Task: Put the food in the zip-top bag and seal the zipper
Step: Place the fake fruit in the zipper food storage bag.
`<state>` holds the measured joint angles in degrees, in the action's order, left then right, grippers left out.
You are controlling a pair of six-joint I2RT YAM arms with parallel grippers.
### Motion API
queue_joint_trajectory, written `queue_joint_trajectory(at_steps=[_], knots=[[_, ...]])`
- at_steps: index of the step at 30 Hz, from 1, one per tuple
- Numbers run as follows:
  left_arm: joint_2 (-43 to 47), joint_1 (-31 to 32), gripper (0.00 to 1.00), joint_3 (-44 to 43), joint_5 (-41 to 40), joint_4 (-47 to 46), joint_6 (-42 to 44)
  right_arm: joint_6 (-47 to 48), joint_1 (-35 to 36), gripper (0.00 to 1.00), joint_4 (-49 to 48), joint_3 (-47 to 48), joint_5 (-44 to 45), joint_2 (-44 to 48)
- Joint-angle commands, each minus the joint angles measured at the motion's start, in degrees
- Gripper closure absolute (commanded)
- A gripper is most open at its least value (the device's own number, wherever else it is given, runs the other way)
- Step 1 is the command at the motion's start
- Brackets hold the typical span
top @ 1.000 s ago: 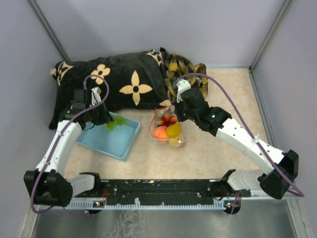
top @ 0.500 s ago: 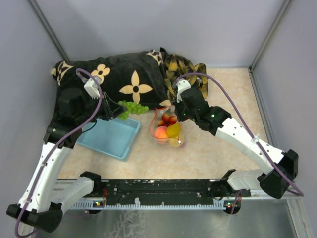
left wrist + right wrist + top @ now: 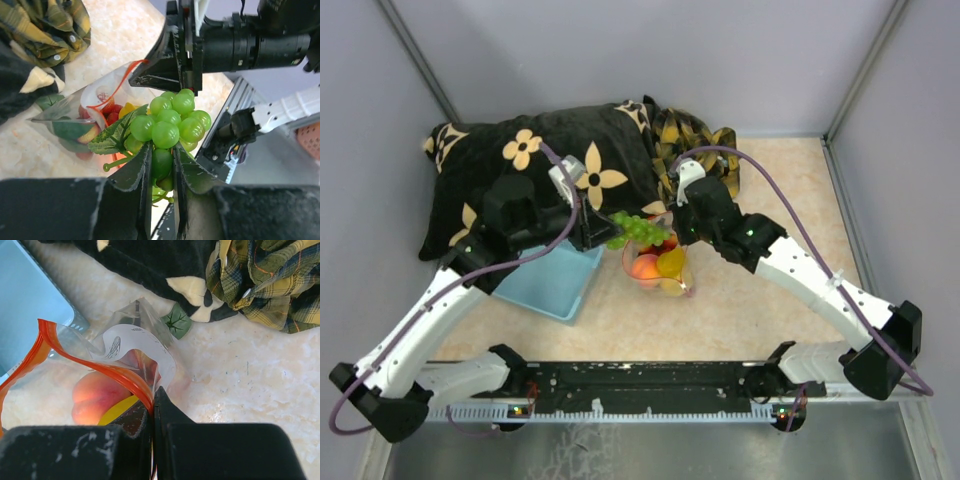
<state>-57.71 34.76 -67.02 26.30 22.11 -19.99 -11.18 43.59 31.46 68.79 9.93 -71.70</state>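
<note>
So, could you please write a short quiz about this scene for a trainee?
1. True or false: the left gripper holds green grapes.
2. What does the right gripper pinch? A) the blue basket B) the zipper of the zip-top bag C) the plaid cloth
3. Fill in: the bag's mouth is ___.
Key: 1 true; 2 B; 3 open.

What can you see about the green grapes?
The grapes are a small bunch of shiny green balls that look like plastic, with a green leaf and thin green stems. The left gripper pinches the bunch at its stem end and holds it in the air by the open mouth of the clear bag. Nothing else touches it.
</note>
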Motion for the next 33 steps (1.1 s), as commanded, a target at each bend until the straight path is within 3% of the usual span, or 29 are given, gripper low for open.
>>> queue_joint_trajectory(at_steps=[1,15,23,33], knots=[[-2.39,4.73,0.89,-2.94,-2.56,-2.85,9.79,-0.51,-0.43,1.00,-0.73,3.80,1.12,0.25],[-13.55,13.62,0.87,-9.16,-5.12,5.20,28.22,-0.47,-0.40,1.00,-0.28,3.98,1.06,0.96],[-15.71,14.17,0.90,-12.90,-16.10,11.52,31.39,-0.42,-0.43,1.00,0.18,3.72,1.51,1.39],[-19.95,16.79,0.90,-17.08,-15.88,17.34,33.74,-0.25,-0.41,1.00,-0.26,3.89,1.14,0.87]])
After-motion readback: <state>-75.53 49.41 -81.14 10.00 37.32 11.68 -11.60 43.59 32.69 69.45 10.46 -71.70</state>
